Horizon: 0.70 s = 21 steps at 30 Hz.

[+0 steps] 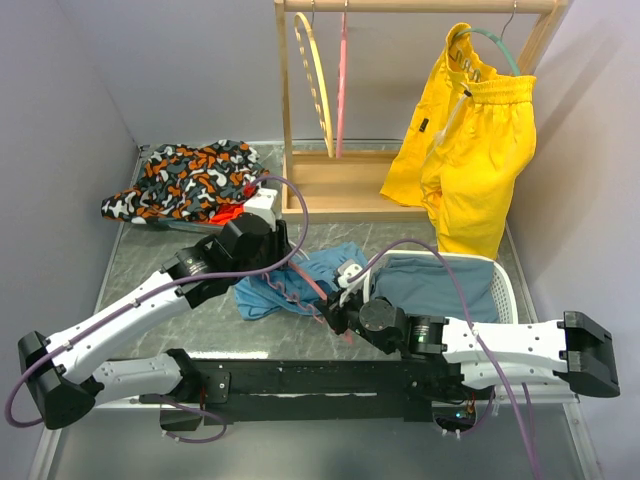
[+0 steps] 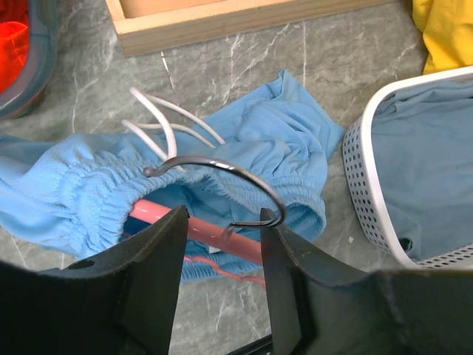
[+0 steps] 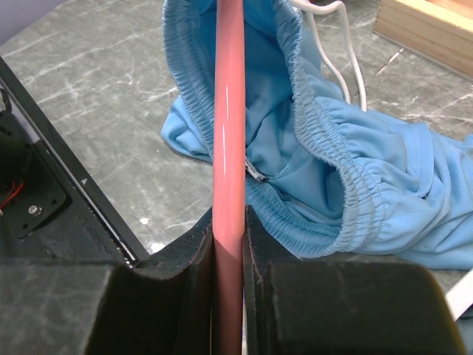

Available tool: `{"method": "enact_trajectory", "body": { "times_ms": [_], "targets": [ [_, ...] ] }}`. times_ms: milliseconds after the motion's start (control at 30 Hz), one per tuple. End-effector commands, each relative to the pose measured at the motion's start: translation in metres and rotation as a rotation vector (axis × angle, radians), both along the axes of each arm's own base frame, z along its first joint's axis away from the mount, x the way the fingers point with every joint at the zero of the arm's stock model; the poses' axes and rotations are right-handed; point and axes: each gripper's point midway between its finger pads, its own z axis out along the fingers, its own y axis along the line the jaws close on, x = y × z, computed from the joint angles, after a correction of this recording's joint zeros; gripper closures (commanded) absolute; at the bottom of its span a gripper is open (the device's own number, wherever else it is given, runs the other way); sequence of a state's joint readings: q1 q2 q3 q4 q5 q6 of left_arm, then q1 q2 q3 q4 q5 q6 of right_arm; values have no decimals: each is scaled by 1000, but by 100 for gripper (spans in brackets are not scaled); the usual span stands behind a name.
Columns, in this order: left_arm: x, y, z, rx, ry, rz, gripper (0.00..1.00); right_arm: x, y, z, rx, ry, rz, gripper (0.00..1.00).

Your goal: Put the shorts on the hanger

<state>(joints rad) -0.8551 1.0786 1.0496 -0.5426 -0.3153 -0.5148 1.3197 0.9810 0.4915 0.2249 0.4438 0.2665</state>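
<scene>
Threading step: your right gripper (image 3: 229,244) pinches the hanger (image 3: 229,111) outside the shorts (image 3: 369,192); next, close your spread left gripper (image 2: 223,222) on the hanger between its fingers.

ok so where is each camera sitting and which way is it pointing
Top external: above and behind the arm bases, facing down and forward over the table to the wooden rack; the left arm and right arm show.
Left wrist: on the left arm, looking down between the open fingers of the left gripper at the hanger and the shorts.
Right wrist: on the right arm, looking along the hanger's pink bar, clamped in the right gripper.
Shared: both wrist views show the shorts and the hanger.
</scene>
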Motion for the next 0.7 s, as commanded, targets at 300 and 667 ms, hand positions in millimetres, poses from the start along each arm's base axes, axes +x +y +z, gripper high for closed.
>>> {"method": "enact_trajectory", "body": {
  "times_ms": [300,667],
  "targets": [
    [17,3,4,33,-58,107,58,7,27,62,127,-85,2,100],
    [20,37,-8,166,-78,237,99,9,29,56,74,-54,-30,100]
  ]
}}
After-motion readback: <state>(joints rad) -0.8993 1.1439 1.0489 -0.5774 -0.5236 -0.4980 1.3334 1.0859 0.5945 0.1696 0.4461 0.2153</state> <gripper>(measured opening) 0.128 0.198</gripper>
